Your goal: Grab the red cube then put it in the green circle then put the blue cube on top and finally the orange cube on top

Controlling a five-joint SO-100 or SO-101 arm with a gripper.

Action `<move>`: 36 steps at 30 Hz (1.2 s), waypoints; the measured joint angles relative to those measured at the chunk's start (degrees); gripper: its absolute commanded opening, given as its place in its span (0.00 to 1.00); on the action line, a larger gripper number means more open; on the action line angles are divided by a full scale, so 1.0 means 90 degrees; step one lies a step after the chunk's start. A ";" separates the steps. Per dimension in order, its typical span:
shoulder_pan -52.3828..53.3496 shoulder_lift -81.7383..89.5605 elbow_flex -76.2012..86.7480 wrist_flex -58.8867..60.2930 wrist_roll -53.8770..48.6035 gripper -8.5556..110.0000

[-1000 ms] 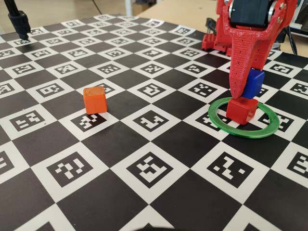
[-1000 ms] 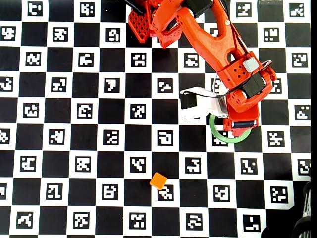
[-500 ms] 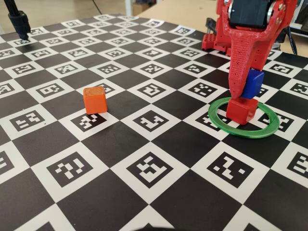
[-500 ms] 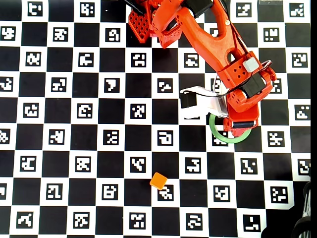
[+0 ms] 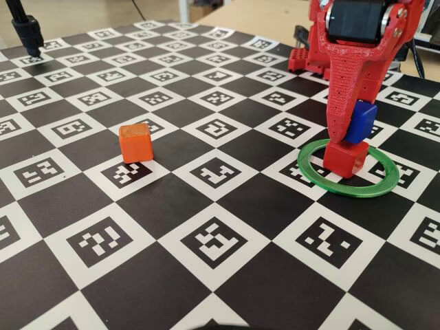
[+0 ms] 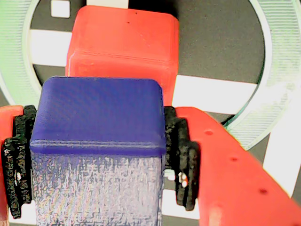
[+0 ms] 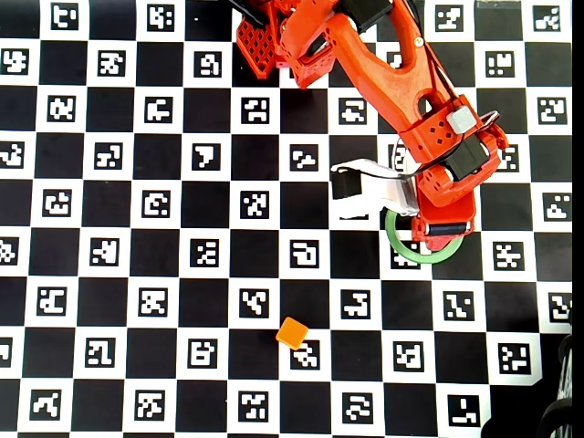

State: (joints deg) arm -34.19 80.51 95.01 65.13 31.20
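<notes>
Now, left to right across the fixed view, we note the following.

Black stand [image 5: 25, 29]: we see it at the far left corner of the board, well apart from everything else.

Checkerboard mat [image 5: 213, 240]: we see black squares alternating with white squares that carry coded markers; it covers most of the overhead view, but in the fixed view bare table shows beyond it.

Orange cube [image 5: 135, 142]: we find it standing alone on the mat, left of centre in the fixed view, well apart from the ring; its top face looks duller and brownish. In the overhead view [image 7: 292, 332] it sits low in the middle.

Green circle [image 5: 348, 169]: we see it lying flat on the mat at the right; in the overhead view [image 7: 412, 255] the arm covers most of it.

Red cube [image 5: 346, 156]: we see it resting inside the ring, near the ring's middle. In the wrist view [image 6: 123, 48] it sits just beyond the blue cube.

Blue cube [image 5: 360, 121]: we see it held off the mat, above the red cube and a little to its right and rear. We cannot tell whether the two touch.

Gripper [image 6: 99, 160]: we see its black pads [image 6: 181, 160] pressed against both sides of the blue cube [image 6: 99, 127], so it is clamped on that cube.
</notes>
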 measured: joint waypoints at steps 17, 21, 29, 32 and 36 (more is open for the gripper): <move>0.0000 0.0000 0.0107 -0.0117 0.0107 0.09; -0.0049 0.0000 0.0107 -0.0117 0.0107 0.09; -0.0068 0.0000 0.0107 -0.0195 0.0107 0.09; -0.0078 0.0000 0.0107 -0.0215 0.0107 0.09; -0.0078 0.0000 0.0186 -0.0215 0.0107 0.09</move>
State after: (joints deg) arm -34.89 80.51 96.68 63.19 32.17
